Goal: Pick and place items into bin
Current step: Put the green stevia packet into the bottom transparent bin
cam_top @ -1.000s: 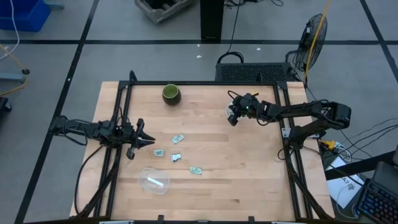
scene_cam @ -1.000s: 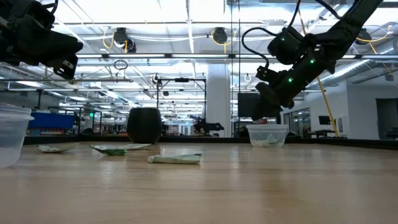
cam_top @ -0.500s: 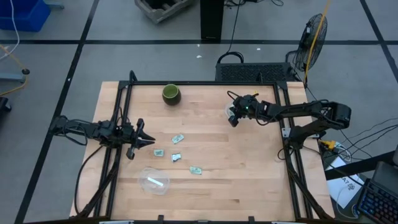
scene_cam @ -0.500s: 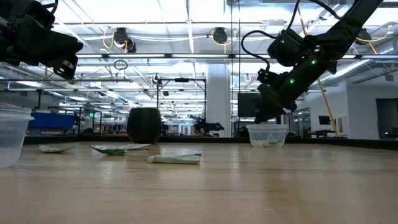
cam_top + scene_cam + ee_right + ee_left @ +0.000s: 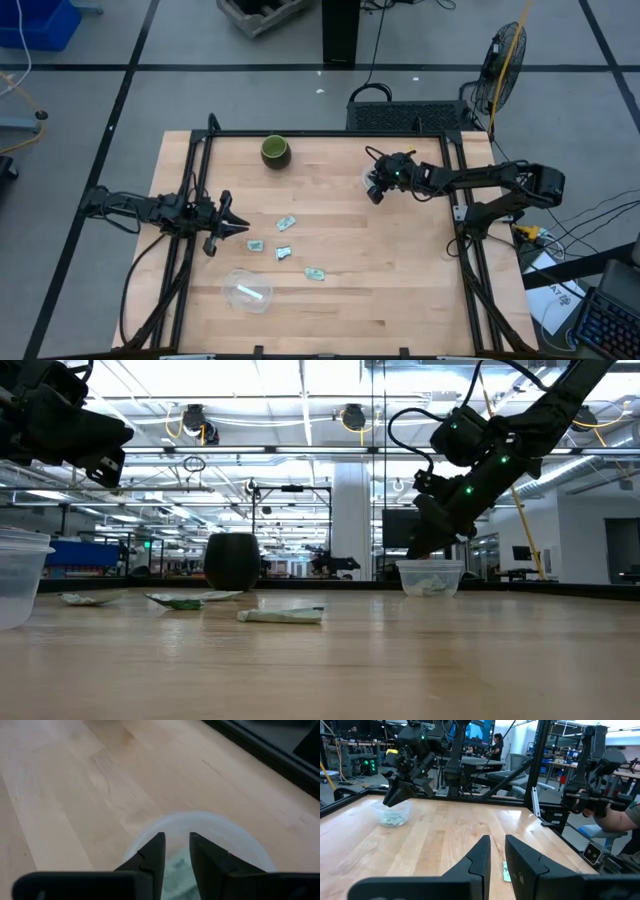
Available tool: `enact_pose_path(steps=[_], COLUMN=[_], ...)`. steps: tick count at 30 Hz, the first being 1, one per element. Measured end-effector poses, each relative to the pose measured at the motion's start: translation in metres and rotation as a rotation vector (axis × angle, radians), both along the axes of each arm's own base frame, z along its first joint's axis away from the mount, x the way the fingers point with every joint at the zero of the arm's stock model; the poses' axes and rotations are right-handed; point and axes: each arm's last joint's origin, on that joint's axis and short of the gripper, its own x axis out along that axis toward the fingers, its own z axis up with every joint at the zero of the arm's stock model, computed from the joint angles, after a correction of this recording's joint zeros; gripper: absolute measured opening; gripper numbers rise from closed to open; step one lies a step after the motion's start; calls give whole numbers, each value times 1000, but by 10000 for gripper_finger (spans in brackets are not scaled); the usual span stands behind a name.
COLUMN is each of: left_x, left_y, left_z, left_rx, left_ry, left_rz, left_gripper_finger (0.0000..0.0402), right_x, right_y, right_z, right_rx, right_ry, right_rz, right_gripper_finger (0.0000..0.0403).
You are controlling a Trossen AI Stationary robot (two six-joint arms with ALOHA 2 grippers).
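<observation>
Four wrapped items [image 5: 285,223] lie loose on the wooden table [image 5: 400,290] between the two arms, with more pieces already sitting in the clear tub [image 5: 431,577] near the far right side. Over that tub hangs the right gripper [image 5: 373,190], its fingers [image 5: 150,855] close together with only a narrow gap and nothing visible between them, tips just above the rim. Danger one, as I judge it: those tips are so near the light plastic wall that any sideways drift could clip the tub and tip or slide it, spilling what is inside. Across the table the left gripper [image 5: 232,229] waits near the left edge, fingers [image 5: 479,857] likewise nearly closed and empty, beside the scattered pieces. Danger two: the wrappers are flat and thin, so a grab could skid one away or pinch only a corner. A second clear tub [image 5: 247,291] and a dark green cup [image 5: 275,151] stand close enough to be bumped.
</observation>
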Motion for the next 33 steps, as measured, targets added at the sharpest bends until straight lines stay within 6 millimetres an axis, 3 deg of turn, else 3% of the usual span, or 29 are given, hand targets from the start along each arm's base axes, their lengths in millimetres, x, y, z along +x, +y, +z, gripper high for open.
enact_pose_path(steps=[4,9,18,23,33], left_x=[0,0,0,0,0], left_y=[0,0,0,0,0], left_z=[0,0,0,0,0], left_rx=[0,0,0,0,0], left_ry=[0,0,-1,0,0], left_rz=[0,0,0,0,0], left_gripper_finger=[60,60,61,60,61], right_x=[3,3,-13,-34,-73], right_y=[2,14,68,92,113], right_z=[8,32,76,72,68], right_rx=[36,157,36,-51,-112], right_ry=[-93,-279,-442,-452,-576], right_rz=[91,340,507,517,586], right_gripper_finger=[94,91,72,68,67])
